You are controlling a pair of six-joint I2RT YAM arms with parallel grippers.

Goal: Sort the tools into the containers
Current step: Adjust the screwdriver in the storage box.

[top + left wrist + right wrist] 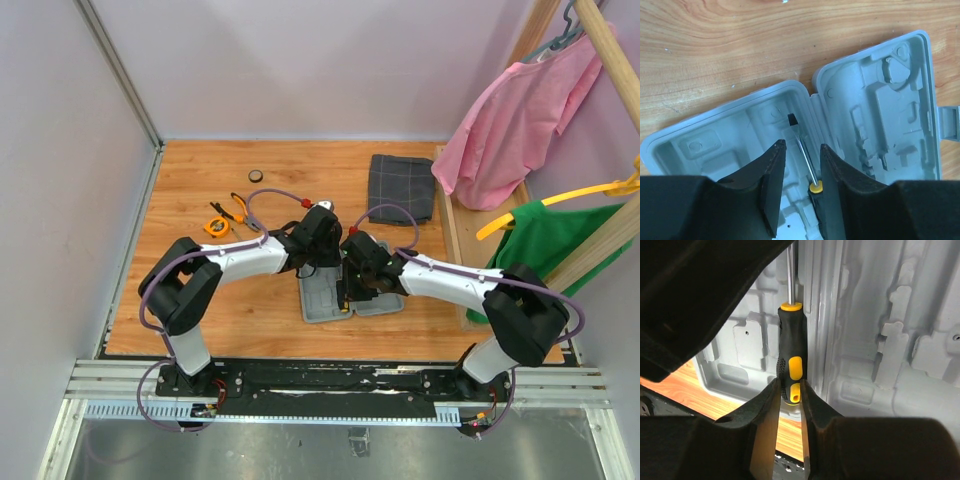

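Grey case (880,110) lying open on table (715,40); right gripper (791,387) pinching screwdriver (789,340) handle beside hinge; left gripper (801,150) straddling shaft, half-wide, not touching; uneven release risking shaft skewing off slot, case sliding.

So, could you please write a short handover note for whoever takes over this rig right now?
Left gripper: open, jaws either side of the screwdriver shaft, not clamping it.
Right gripper: shut on the end of the screwdriver's handle.
Things: the case lies open on the table, with the screwdriver held low in it beside the hinge. Pliers, tape measure and a small dark round item lie far left of the case.
Done: no other tool shows in the case.
Left: seat and release the screwdriver, then fetch the other three.
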